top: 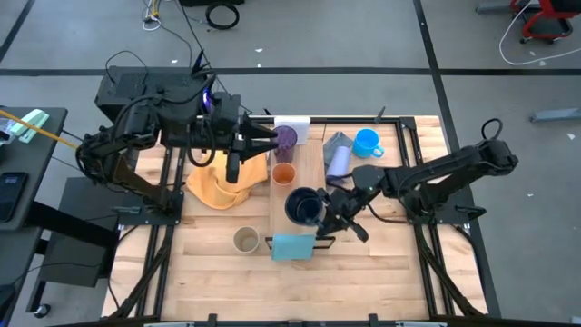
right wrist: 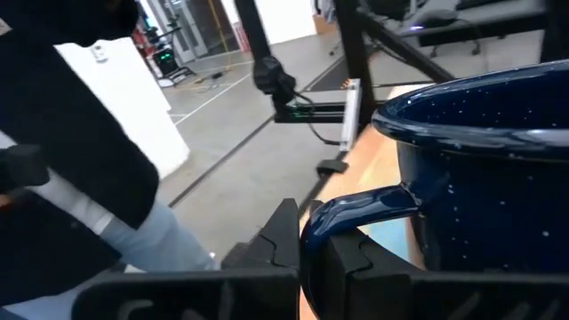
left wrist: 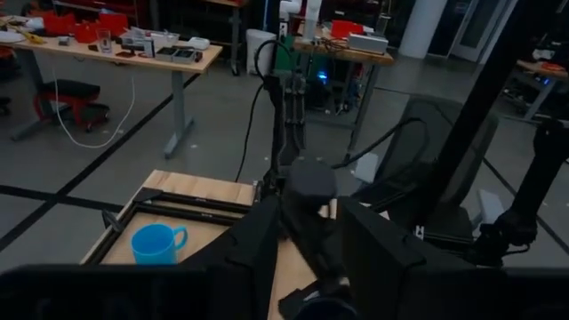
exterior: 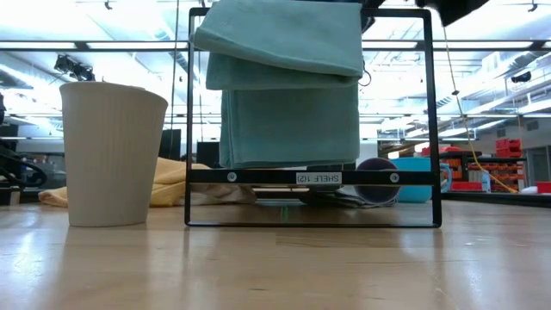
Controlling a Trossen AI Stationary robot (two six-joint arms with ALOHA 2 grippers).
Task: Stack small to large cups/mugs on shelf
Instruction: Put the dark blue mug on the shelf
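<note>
the left arm reaches across the table's far side, its left gripper [top: 272,138] part open near the dark purple tumbler [top: 286,137] at the white end of the shelf [top: 297,173]. the right arm bends in from the right, its right gripper [top: 329,218] clenched on the handle of the navy mug [top: 304,205], which sits on the shelf near the light-blue end. in the low view a label [exterior: 318,178] on the black frame reads "shelf 1/2". the navy mug is glossy, dark blue, finely speckled. the orange cup [top: 284,174] stands on the shelf between tumbler and mug.
</note>
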